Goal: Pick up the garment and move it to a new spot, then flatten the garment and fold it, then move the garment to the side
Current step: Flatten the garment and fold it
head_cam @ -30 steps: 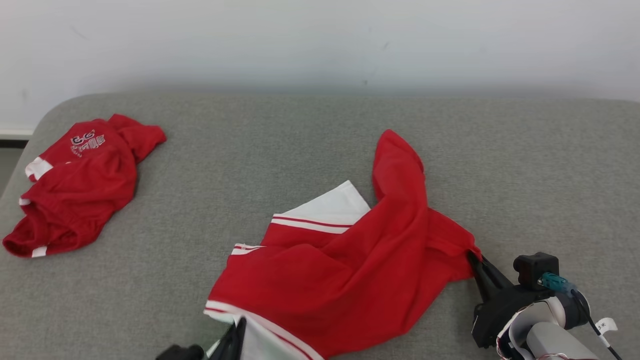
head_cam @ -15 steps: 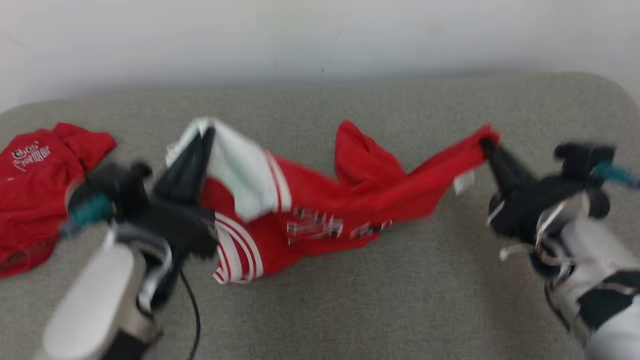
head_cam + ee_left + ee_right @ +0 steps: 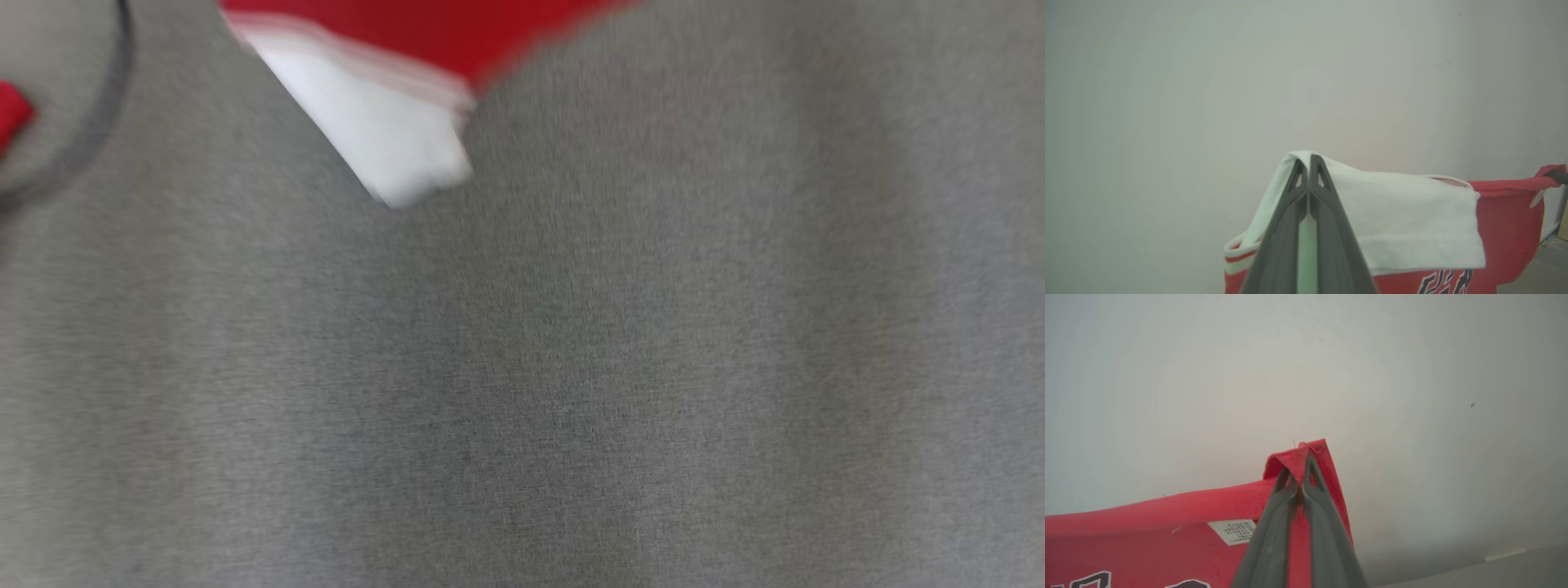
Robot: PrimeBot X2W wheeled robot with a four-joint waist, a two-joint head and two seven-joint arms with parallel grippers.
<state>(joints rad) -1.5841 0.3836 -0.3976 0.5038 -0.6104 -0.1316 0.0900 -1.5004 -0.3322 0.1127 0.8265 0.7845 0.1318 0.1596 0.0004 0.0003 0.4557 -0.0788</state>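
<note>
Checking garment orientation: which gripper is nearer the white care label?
Right. The right gripper pinches the garment beside the label; the left gripper grips its white sleeve at the far end.

The head view is badly smeared by motion: the grey table (image 3: 571, 367) shows as soft vertical streaks, and the garment (image 3: 384, 122) at the top edge has no crisp outline. Both wrist views are sharper, under soft, even, diffuse light with no glare or hard shadows. The pale wall (image 3: 1208, 81) dims toward the corners, and the fingers (image 3: 1331, 228) blur near the lens.
</note>
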